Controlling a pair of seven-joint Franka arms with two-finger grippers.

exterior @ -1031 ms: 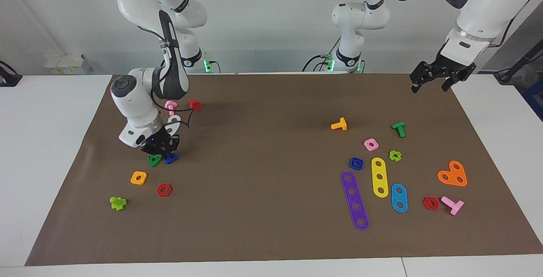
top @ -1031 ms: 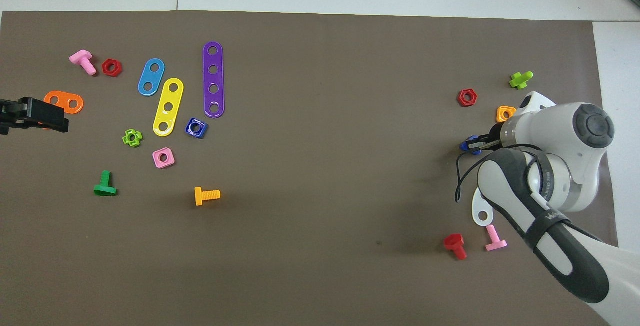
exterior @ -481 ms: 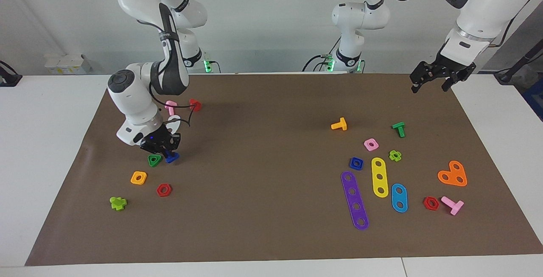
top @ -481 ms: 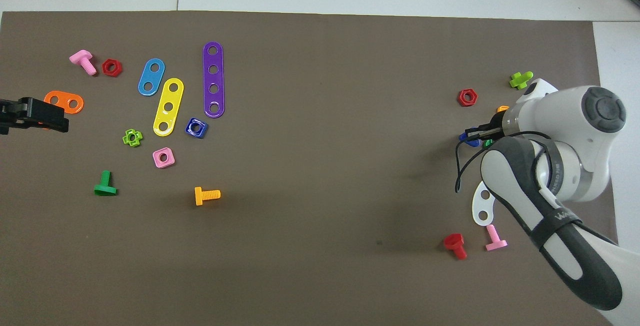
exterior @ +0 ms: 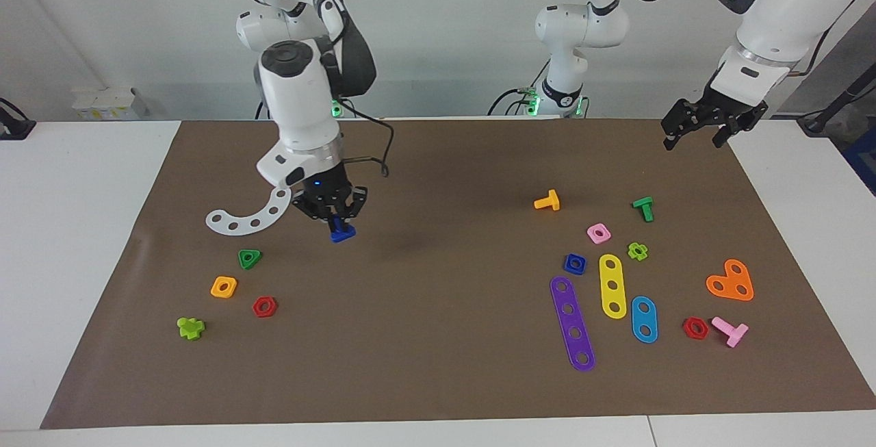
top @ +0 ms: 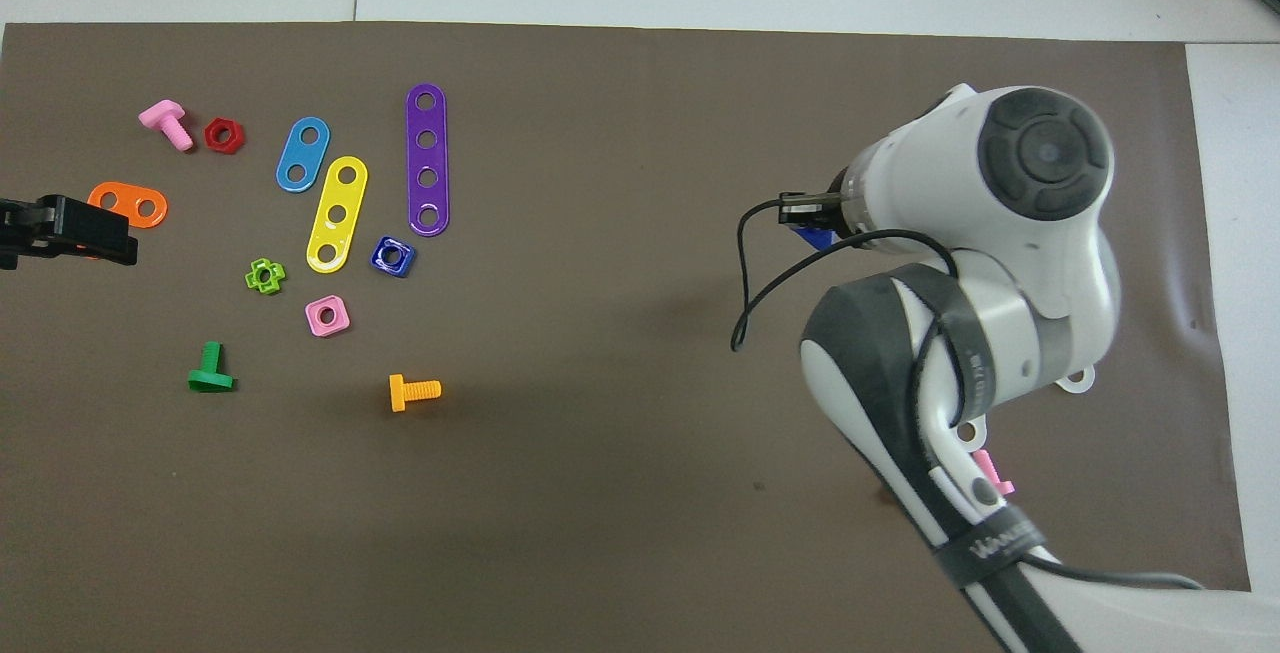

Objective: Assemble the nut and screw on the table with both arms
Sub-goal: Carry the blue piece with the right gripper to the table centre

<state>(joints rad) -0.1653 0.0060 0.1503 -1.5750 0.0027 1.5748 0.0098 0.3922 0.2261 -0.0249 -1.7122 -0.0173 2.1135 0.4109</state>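
Meanwhile, the right gripper (exterior: 335, 218) is hanging above the brown mat (exterior: 438, 365), its fingers pinching the dark blue screw (exterior: 341, 233) clear of the surface, over bare mat toward the right arm's end. No writing is reading clearly; a strap on that arm is carrying lettering too small to make out. The dark blue square nut (exterior: 574, 263) is lying flat beside the yellow strip (exterior: 612, 285). The left gripper (exterior: 699, 134) is waiting, fingers spread, over the mat's left edge
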